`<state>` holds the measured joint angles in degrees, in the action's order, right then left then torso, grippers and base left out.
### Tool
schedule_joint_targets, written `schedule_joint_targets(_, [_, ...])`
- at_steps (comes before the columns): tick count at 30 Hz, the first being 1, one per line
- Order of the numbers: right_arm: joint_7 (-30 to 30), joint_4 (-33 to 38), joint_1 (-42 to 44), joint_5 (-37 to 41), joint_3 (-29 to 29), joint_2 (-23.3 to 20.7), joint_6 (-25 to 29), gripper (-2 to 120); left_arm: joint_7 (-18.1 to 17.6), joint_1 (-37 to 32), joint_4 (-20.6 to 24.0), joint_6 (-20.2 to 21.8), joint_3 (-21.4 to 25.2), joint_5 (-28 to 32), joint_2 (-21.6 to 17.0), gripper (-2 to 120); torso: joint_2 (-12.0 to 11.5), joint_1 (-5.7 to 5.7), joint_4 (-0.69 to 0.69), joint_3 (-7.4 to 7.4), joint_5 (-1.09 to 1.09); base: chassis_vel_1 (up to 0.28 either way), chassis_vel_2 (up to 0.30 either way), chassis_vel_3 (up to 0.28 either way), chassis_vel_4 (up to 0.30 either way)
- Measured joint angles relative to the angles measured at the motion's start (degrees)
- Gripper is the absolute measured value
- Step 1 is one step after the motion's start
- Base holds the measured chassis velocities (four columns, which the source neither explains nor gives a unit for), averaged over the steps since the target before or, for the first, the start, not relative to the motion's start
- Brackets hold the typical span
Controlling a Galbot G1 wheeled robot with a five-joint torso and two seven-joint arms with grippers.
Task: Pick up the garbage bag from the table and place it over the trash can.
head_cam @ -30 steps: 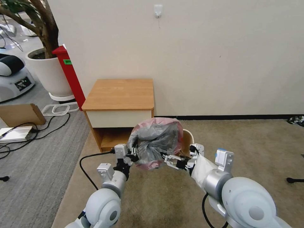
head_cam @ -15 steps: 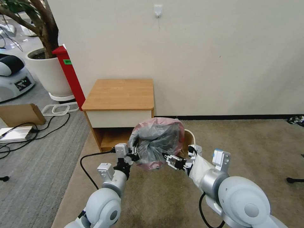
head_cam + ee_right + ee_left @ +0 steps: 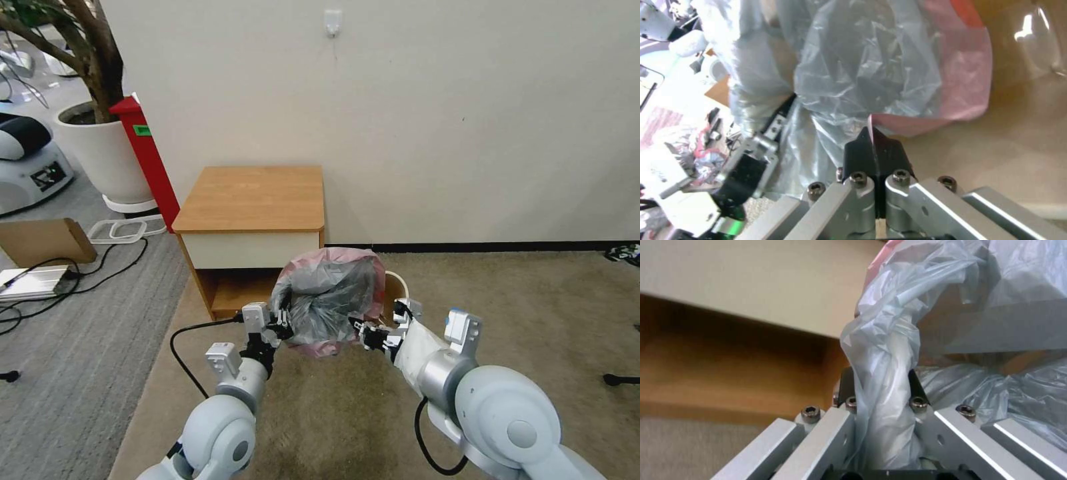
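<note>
The garbage bag (image 3: 330, 297), crinkly grey plastic with a pink rim band, hangs bunched between my two grippers, just in front of the table (image 3: 253, 197). My left gripper (image 3: 280, 328) is shut on a twisted fold of the garbage bag (image 3: 882, 350) at its left side; in the left wrist view the left gripper (image 3: 879, 383) has plastic packed between its fingers. My right gripper (image 3: 361, 329) is at the bag's lower right. In its wrist view the right gripper (image 3: 872, 141) is shut on a thin pink edge of the garbage bag (image 3: 871, 66). The trash can (image 3: 399, 285) stands on the carpet right behind the bag, mostly hidden.
A large white plant pot (image 3: 100, 153) and a leaning red board (image 3: 148, 160) stand left of the table. On the grey floor at the left lie a cardboard box (image 3: 43, 240) and cables (image 3: 100, 273). The beige carpet (image 3: 533, 300) lies open to the right.
My right gripper moved left toward the bag and went from open to shut on its pink edge. The left gripper and the bag stayed nearly still.
</note>
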<state>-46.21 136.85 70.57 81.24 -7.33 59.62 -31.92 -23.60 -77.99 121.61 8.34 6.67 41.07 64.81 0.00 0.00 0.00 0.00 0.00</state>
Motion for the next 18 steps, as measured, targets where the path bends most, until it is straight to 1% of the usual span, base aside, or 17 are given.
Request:
schedule_joint_targets(3, [0.6, 0.5, 0.3, -0.2, -0.4, 0.1, 0.4, 0, -2.5, 0.3, 0.1, 1.5, -0.1, 2.9, 0.5, 3, 0.0, 0.00, 0.00, 0.00, 0.01, 0.000, 0.000, 0.000, 0.000])
schedule_joint_targets(4, [0.6, 0.5, 0.3, -0.2, -0.4, 0.1, 0.4, 0, -2.5, 0.3, 0.1, 1.5, -0.1, 2.9, 0.5, 3, 0.0, 0.00, 0.00, 0.00, 0.01, 0.000, 0.000, 0.000, 0.000])
schedule_joint_targets(5, [1.2, 1.2, 0.8, -0.8, -1.1, 0.1, 0.6, 0, -4.5, 0.5, 0.1, 2.4, -0.2, 5.0, 0.7, 3, 0.0, 0.00, 0.00, 0.00, 0.00, 0.000, 0.000, 0.000, 0.000])
schedule_joint_targets(8, [2.7, 2.5, 2.5, -2.9, -3.1, -0.1, 0.6, 0, -8.4, 1.4, 0.0, 3.8, 0.0, 8.7, 1.0, 3, 0.0, 0.00, 0.00, 0.00, 0.00, 0.000, 0.000, 0.000, 0.000])
schedule_joint_targets(9, [2.7, 2.5, 2.5, -2.9, -3.1, -0.1, 0.6, 0, -8.4, 1.4, 0.0, 3.8, 0.0, 8.7, 1.0, 3, 0.0, 0.00, 0.00, 0.00, 0.00, 0.000, 0.000, 0.000, 0.000])
schedule_joint_targets(11, [3.2, 3.5, 3.8, -3.5, -5.4, -0.1, 0.7, 0, -10.8, 2.1, -0.3, 4.4, 0.4, 11.3, 1.2, 3, 0.0, 0.00, 0.00, 0.00, 0.00, 0.000, 0.000, 0.000, 0.000])
schedule_joint_targets(13, [3.2, 4.0, 4.6, -3.5, -7.2, -0.1, 0.7, 0, -12.2, 2.5, -0.3, 4.6, 0.8, 13.6, 1.2, 3, 0.0, 0.00, 0.00, 0.00, 0.01, 0.000, 0.000, 0.000, 0.000])
schedule_joint_targets(14, [3.2, 4.0, 4.6, -3.5, -7.2, -0.1, 0.7, 0, -12.2, 2.5, -0.3, 4.6, 0.8, 13.6, 1.2, 3, 0.0, 0.00, 0.00, 0.00, 0.01, 0.000, 0.000, 0.000, 0.000])
schedule_joint_targets(16, [3.3, 4.2, 5.1, -3.5, -8.8, 0.0, 0.7, 0, -13.0, 2.7, -0.2, 4.7, 1.0, 15.5, 1.3, 3, 0.0, 0.00, -0.01, 0.00, 0.00, 0.000, 0.000, 0.000, 0.000])
schedule_joint_targets(18, [3.4, 4.2, 5.6, -3.5, -11.2, 0.3, 0.7, 0, -14.4, 2.8, 0.3, 4.8, 1.5, 19.0, 1.5, 3, 0.0, 0.00, 0.00, 0.00, 0.00, 0.000, 0.000, 0.000, 0.000])
